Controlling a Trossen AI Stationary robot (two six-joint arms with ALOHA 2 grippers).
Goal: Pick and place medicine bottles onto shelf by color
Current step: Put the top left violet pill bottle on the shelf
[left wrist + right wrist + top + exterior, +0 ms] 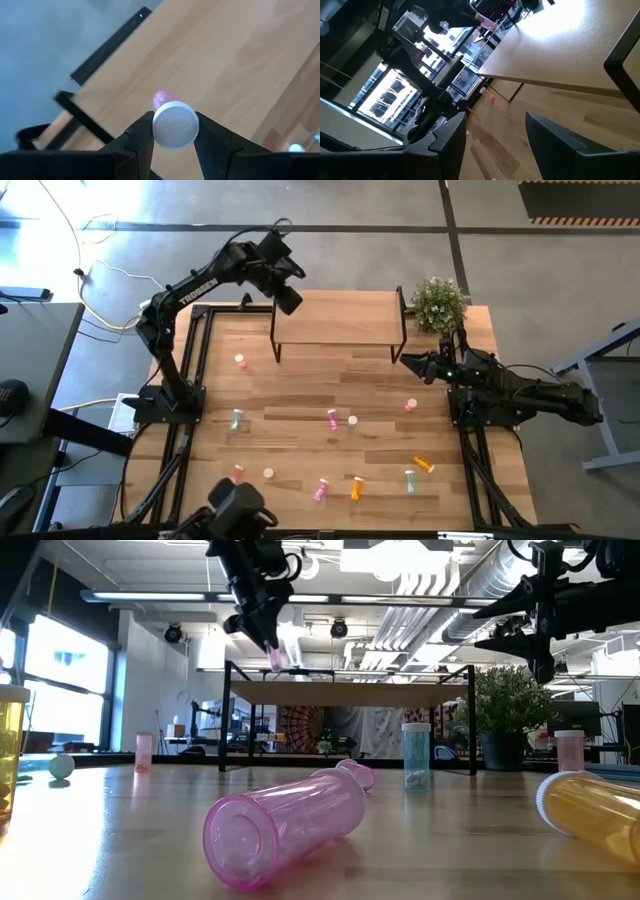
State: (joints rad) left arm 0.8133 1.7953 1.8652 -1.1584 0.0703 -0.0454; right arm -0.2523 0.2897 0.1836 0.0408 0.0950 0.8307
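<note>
My left gripper (287,298) is over the left end of the shelf (340,318), shut on a pink medicine bottle (275,659) with a white cap (175,125). In the low view the bottle hangs a little above the shelf board (350,692). My right gripper (407,361) is open and empty beside the shelf's right legs; it also shows in its wrist view (495,135). Other bottles stand or lie on the table: pink (241,361), green (236,419), pink (332,418), orange (423,465). My left gripper pinches the pink bottle at its capped end, the white cap's two sides (159,131) between its two fingers (141,137). The fingers come from above, pointing down. The bottle hangs below them, cap up, clear of the shelf board.
A potted plant (438,303) stands at the shelf's far right corner. More bottles lie near the table's front: pink (320,490), orange (356,487), green (409,479), salmon (238,472). A pink bottle (285,830) lies close before the low camera.
</note>
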